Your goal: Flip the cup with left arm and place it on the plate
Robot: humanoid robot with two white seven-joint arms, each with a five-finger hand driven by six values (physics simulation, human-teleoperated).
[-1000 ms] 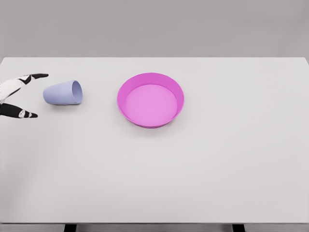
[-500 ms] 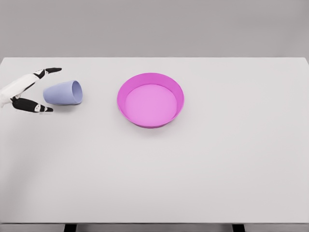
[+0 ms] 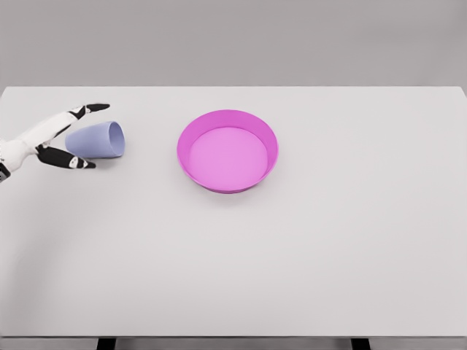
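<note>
A pale blue cup (image 3: 98, 140) lies on its side at the table's left, its mouth facing right toward the plate. The magenta plate (image 3: 228, 150) with a raised rim sits near the table's middle. My left hand (image 3: 69, 136) comes in from the left edge with its fingers spread. One finger reaches over the cup's far side and the thumb lies along its near side, around the cup's closed end. The fingers are not closed on the cup. The right arm is out of view.
The white table (image 3: 306, 255) spans the whole view, with its front edge along the bottom and a grey wall behind it.
My left hand has slid to the right, from beside the cup's base to straddling it. The cup and plate have not moved.
</note>
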